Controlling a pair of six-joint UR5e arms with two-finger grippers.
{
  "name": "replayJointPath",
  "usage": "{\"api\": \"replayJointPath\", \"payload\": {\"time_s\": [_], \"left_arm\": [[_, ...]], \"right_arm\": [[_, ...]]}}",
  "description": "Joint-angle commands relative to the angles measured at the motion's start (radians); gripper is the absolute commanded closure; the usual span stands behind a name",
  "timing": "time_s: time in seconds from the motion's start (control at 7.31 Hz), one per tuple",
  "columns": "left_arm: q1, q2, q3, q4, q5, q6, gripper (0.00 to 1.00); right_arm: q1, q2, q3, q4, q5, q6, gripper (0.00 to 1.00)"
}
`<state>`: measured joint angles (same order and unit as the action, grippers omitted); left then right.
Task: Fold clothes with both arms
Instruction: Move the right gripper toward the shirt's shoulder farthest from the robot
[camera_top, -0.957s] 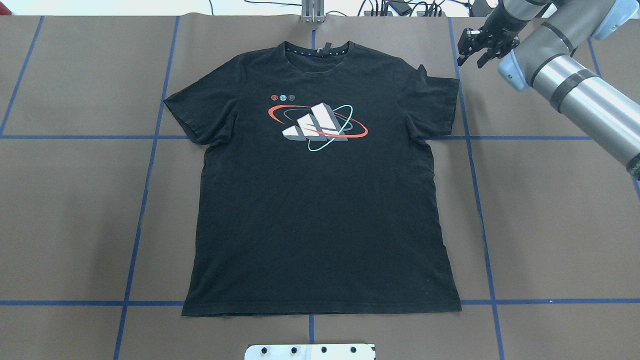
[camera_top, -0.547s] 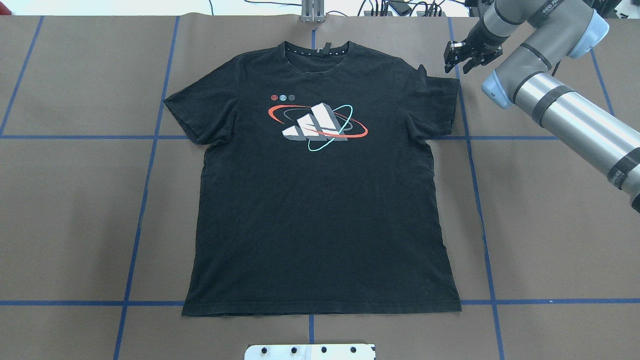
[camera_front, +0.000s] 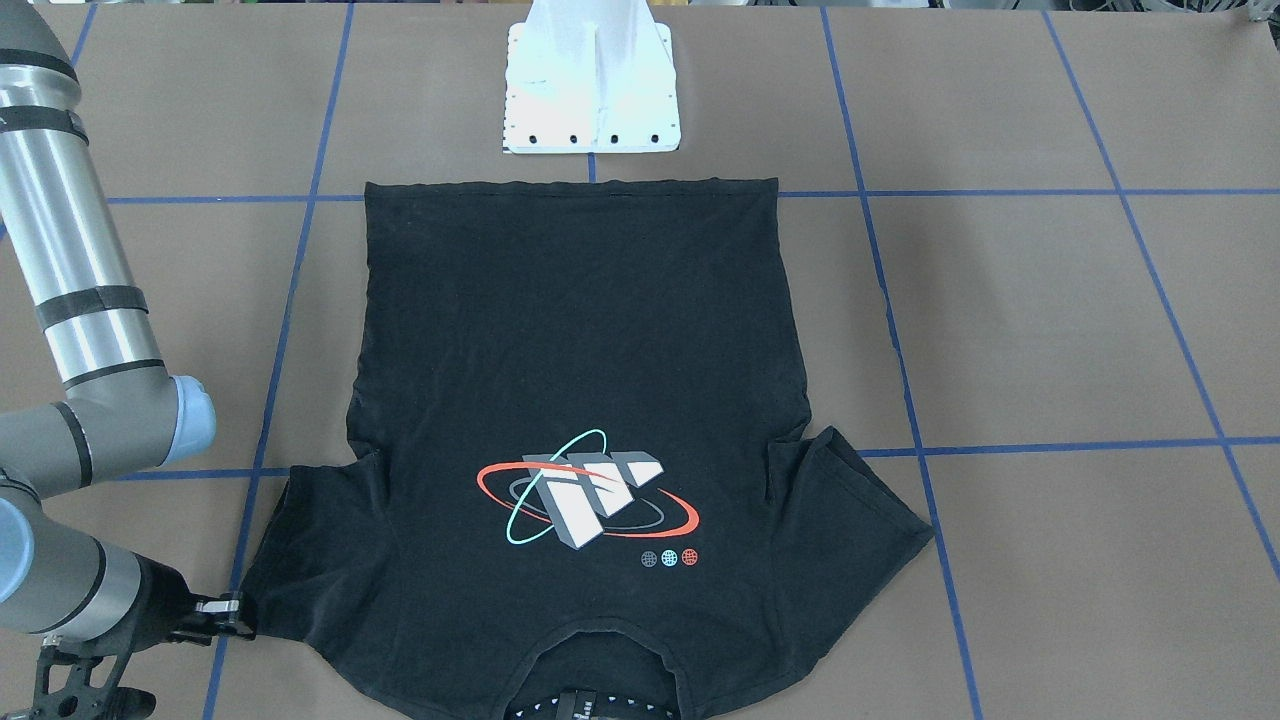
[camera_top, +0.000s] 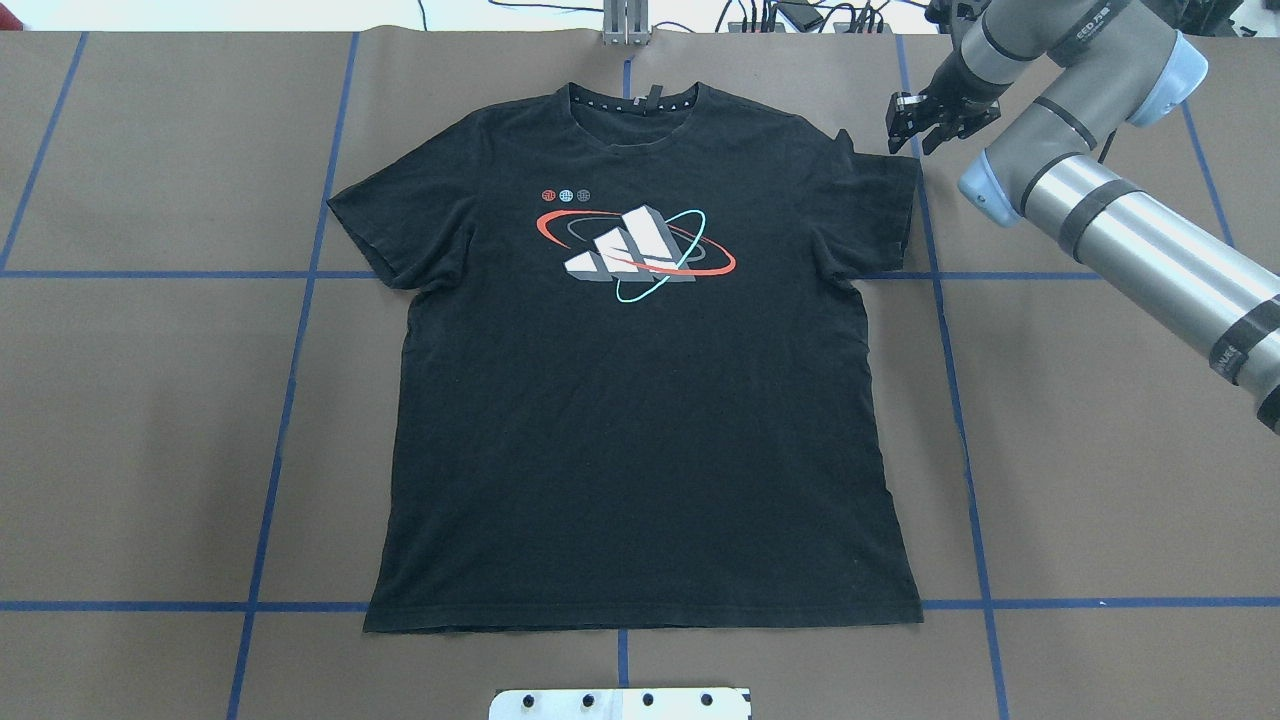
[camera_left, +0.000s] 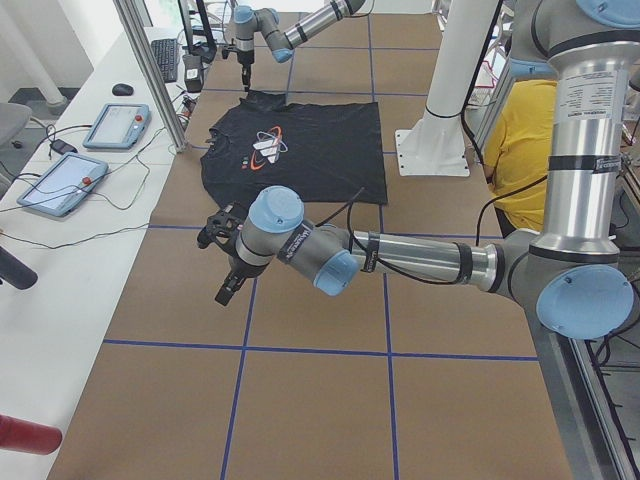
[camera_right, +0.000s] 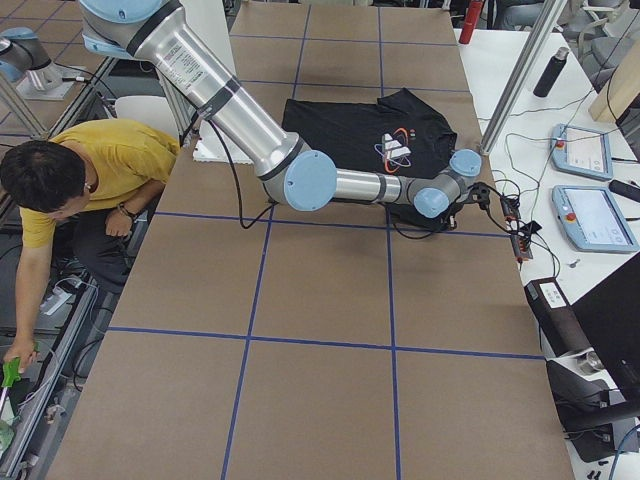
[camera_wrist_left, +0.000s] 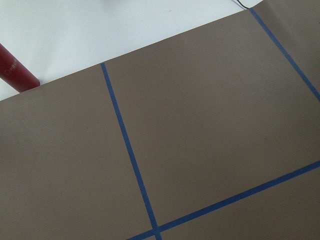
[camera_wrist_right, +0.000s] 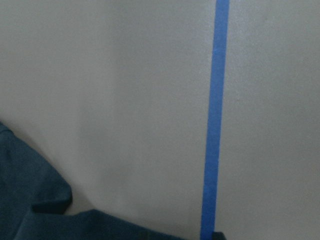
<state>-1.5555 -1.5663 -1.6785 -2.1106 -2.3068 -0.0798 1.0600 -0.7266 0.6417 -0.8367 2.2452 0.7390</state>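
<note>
The black T-shirt (camera_top: 640, 420) lies flat on the brown table, graphic side up, collar at the far edge; it also shows in the front-facing view (camera_front: 570, 330). My right gripper (camera_top: 915, 128) is half open and closing. It hovers just off the outer top corner of the shirt's right-hand sleeve, as the front-facing view (camera_front: 228, 608) shows too. The right wrist view shows a piece of the sleeve (camera_wrist_right: 30, 205) at its lower left. My left gripper (camera_left: 228, 280) shows only in the exterior left view, far from the shirt over bare table; I cannot tell whether it is open.
The white mounting pedestal (camera_front: 590, 90) stands at the shirt's hem end. Blue tape lines (camera_top: 960, 400) grid the table. Tablets (camera_left: 115, 125) and cables lie on the side bench. A person in yellow (camera_right: 100, 170) crouches by the robot base. A red cylinder (camera_wrist_left: 15, 70) lies past the table edge.
My right gripper has moved left and slightly down in the overhead view, toward the sleeve corner. The shirt has not moved.
</note>
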Motion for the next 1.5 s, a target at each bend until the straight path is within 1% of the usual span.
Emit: {"api": "replayJointPath", "payload": {"time_s": [0.0,0.27,0.96,1.23,1.37], "left_arm": [[0.000,0.000,-0.001,0.000,0.000,0.000,0.00],[0.000,0.000,-0.001,0.000,-0.002,0.000,0.00],[0.000,0.000,-0.001,0.001,-0.002,0.000,0.00],[0.000,0.000,-0.003,0.001,-0.005,0.000,0.00],[0.000,0.000,-0.003,0.001,-0.003,0.000,0.00]], "right_arm": [[0.000,-0.001,-0.007,0.001,-0.001,0.000,0.51],[0.000,0.001,-0.014,0.001,-0.001,0.000,0.53],[-0.002,0.003,-0.022,0.001,-0.001,0.000,0.55],[-0.005,0.003,-0.023,-0.001,-0.001,0.000,0.61],[-0.005,0.003,-0.028,-0.001,-0.001,0.000,0.62]]}}
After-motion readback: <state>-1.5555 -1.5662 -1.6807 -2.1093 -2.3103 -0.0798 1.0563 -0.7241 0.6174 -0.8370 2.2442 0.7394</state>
